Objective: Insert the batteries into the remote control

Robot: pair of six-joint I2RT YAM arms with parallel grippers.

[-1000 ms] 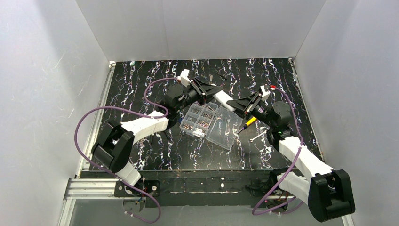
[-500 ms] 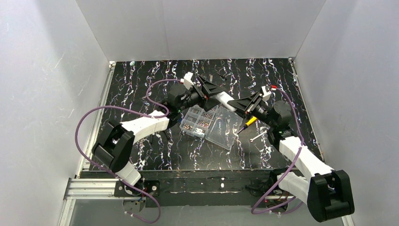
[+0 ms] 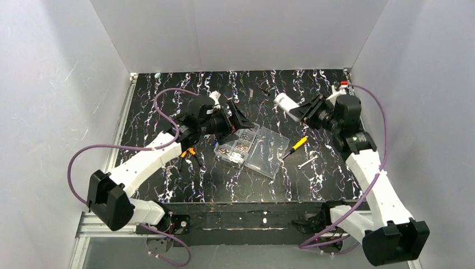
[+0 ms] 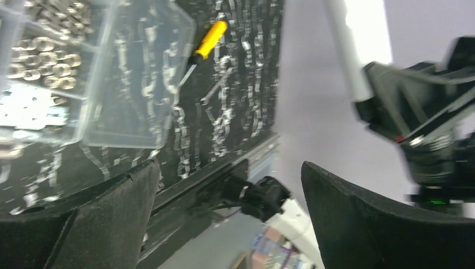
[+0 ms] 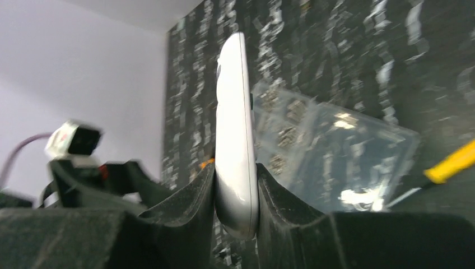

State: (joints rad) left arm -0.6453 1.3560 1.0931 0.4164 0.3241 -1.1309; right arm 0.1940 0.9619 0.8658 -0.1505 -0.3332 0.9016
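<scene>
The remote control point(image 3: 285, 105), a slim white handset, is held above the table at the back right with my right gripper point(image 3: 302, 111) shut on one end. In the right wrist view the remote control point(image 5: 232, 112) stands edge-on between the two black fingers, with my right gripper point(image 5: 235, 168) pressed on both its faces. My left gripper point(image 3: 235, 119) hangs over the left part of the clear box, open and apart from the remote. In the left wrist view my left gripper point(image 4: 228, 168) has wide jaws with nothing between them. The batteries are out of view.
A clear compartmented screw box point(image 3: 252, 147) with its lid open lies mid-table. A yellow-handled screwdriver point(image 3: 296, 145) and a small metal wrench point(image 3: 306, 163) lie to its right. An orange-and-black hand tool point(image 3: 189, 153) lies to its left. White walls enclose the table.
My left gripper has opened, let go of the remote and drawn back to the left. My right arm has carried the remote up and away toward the back right.
</scene>
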